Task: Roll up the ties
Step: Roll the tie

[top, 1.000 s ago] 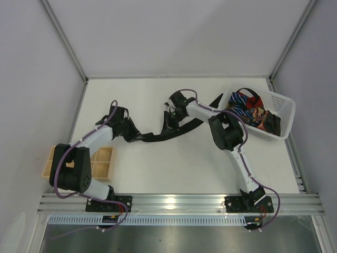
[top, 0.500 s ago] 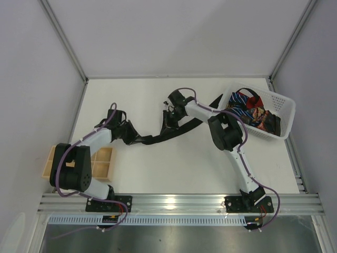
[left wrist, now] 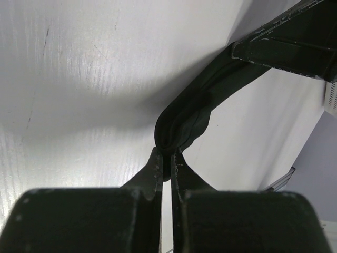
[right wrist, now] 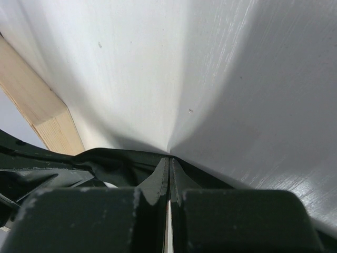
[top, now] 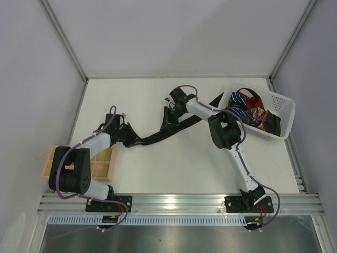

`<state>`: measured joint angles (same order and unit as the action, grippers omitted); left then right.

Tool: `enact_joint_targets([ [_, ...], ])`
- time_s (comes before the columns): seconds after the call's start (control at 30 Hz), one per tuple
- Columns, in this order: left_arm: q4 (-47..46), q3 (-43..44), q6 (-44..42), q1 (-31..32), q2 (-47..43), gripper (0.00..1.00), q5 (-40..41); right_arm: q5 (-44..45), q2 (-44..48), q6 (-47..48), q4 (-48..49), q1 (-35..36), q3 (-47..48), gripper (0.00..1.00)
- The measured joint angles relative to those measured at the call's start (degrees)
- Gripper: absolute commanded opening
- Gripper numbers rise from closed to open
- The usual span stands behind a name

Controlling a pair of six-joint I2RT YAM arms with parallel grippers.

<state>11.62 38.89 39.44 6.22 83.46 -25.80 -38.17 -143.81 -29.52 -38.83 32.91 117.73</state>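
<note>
Across the bench, the tie spans two pinches: left tool nips its folded end, right tool grips mid-length, likely to hold it straight for rolling.

Overhead camera looks down; both close wrist cameras share the black tie.

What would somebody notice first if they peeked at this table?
Most likely the long black tie, stretched across the middle of the table between the left gripper and the right gripper, each pinched shut on it. Next would be the white basket at the far right, stuffed with colourful ties.
</note>
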Motion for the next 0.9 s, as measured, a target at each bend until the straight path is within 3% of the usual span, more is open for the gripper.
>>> enact_joint_targets([
  [0.53,-1.5,0.0,0.2,-0.3,2.3,0.00,-0.5,4.4,1.7,1.4,-4.2,0.7,0.0,0.00],
  [0.9,-1.7,0.0,0.6,-0.4,2.5,0.00,-0.6,7.2,5.2,2.6,-4.1,5.7,-1.7,0.03],
])
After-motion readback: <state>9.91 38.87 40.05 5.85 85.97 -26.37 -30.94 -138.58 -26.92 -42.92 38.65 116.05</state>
